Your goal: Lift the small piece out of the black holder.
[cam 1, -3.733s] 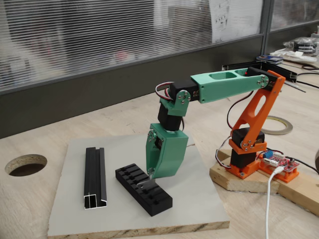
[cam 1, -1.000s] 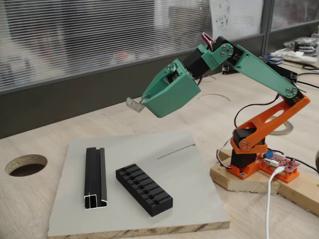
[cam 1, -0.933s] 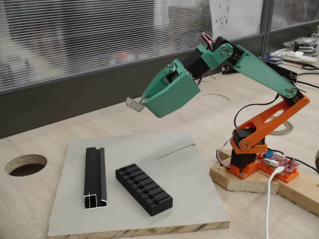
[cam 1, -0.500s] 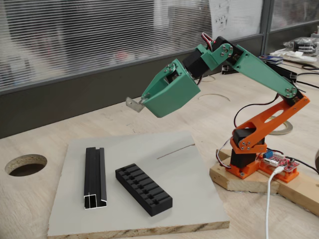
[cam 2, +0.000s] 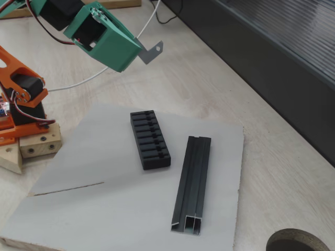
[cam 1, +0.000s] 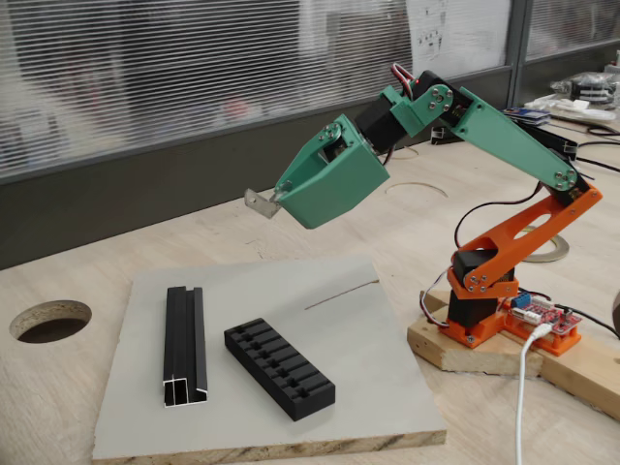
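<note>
The small piece [cam 1: 259, 202] [cam 2: 152, 52], a grey metal bracket, hangs in the air well above the board, pinched at the tip of my green gripper [cam 1: 275, 199] [cam 2: 141, 53], which is shut on it. The black holder [cam 1: 279, 368] [cam 2: 149, 139], a slotted black block, lies flat on the grey board [cam 1: 349, 339] [cam 2: 94, 209] below, apart from the gripper. My arm is raised and folded back toward its orange base [cam 1: 484, 291].
A longer black channel rail [cam 1: 184, 344] [cam 2: 193, 183] lies on the board beside the holder. A round hole [cam 1: 50, 320] [cam 2: 298, 243] is cut in the wooden table. Cables and a red circuit board [cam 1: 542, 315] sit by the arm's wooden base block.
Since 3.7 s ago the gripper rose from the holder's slots with the small piece in it. Over the last second nothing has visibly moved.
</note>
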Action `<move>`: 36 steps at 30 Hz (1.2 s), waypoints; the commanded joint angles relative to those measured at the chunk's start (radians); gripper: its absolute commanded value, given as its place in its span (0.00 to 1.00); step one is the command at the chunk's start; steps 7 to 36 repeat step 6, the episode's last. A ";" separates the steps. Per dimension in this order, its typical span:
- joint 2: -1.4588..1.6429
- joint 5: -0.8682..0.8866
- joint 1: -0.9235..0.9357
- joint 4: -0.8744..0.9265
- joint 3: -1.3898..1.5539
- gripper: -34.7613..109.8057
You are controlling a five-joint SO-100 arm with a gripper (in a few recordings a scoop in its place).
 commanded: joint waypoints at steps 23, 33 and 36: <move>0.074 0.009 -0.002 -0.005 -0.029 0.26; 0.074 0.009 -0.002 -0.005 -0.029 0.26; 0.074 0.009 -0.002 -0.005 -0.029 0.26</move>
